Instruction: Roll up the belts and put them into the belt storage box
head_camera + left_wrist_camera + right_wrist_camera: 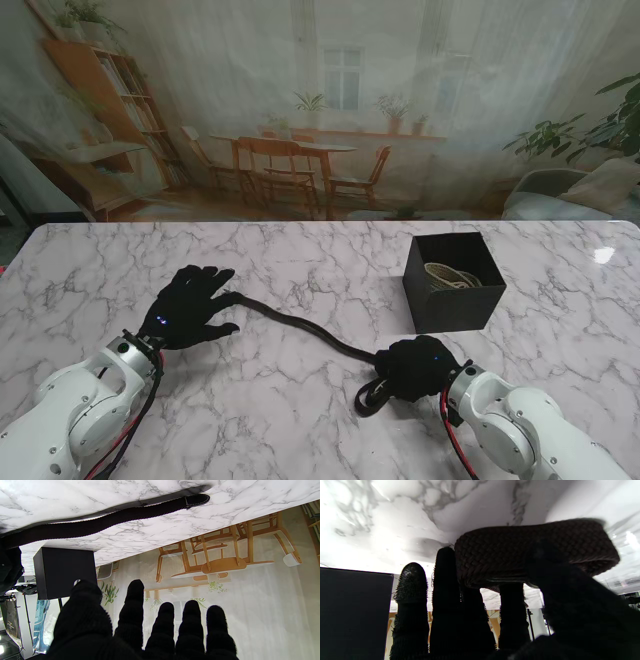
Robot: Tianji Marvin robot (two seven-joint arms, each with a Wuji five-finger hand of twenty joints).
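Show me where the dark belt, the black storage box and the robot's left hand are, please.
dark belt (300, 331): stand view, middle of the strap on the table.
black storage box (450, 309): stand view, its front wall.
left hand (186, 306): stand view, back of the glove.

There are two belts: one dark belt (300, 330) on the table (300, 420), running from about 9 o'clock to 5 o'clock, and one pale belt (452, 276) coiled inside the box (450, 312). There is one box, at about 2 o'clock. There are two hands, the left hand (185, 308) and the right hand (418, 366).
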